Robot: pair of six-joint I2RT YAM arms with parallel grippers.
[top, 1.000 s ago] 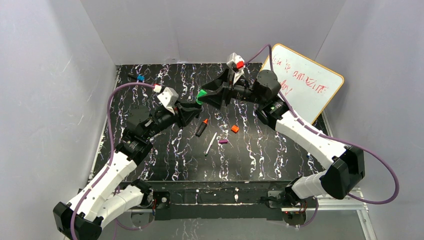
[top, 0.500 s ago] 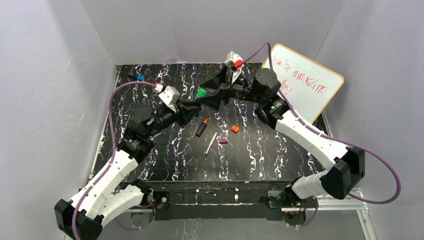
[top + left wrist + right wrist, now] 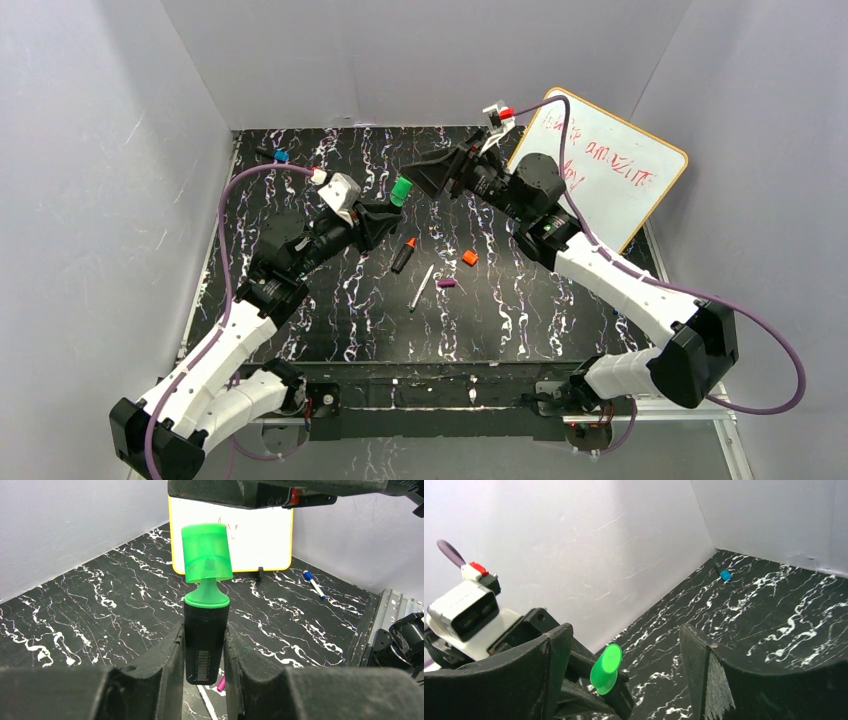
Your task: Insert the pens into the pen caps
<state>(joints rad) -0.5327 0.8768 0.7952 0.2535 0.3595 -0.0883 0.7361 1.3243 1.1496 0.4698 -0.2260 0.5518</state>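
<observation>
My left gripper (image 3: 203, 636) is shut on a stubby black marker (image 3: 205, 645) and holds it upright above the table. A green cap (image 3: 206, 552) sits on the marker's tip, slightly tilted, with the green collar showing below it. In the top view the left gripper (image 3: 385, 215) and the green cap (image 3: 401, 190) are at centre back. My right gripper (image 3: 422, 180) stands open just right of the cap, touching nothing. From the right wrist the green cap (image 3: 606, 667) lies between the spread fingers (image 3: 556, 645). On the table lie the orange-tipped marker (image 3: 403, 256), white pen (image 3: 422, 288), orange cap (image 3: 469, 258) and purple cap (image 3: 446, 284).
A yellow-framed whiteboard (image 3: 610, 170) leans at the back right corner. A small blue-capped item (image 3: 280, 156) lies at the back left. A blue-capped pen (image 3: 314, 584) lies near the whiteboard. White walls close in three sides of the black marbled table (image 3: 330, 320).
My right gripper opened, let go of the green cap and drew back up to the right. The cap stays on the marker in my left gripper, which barely moved.
</observation>
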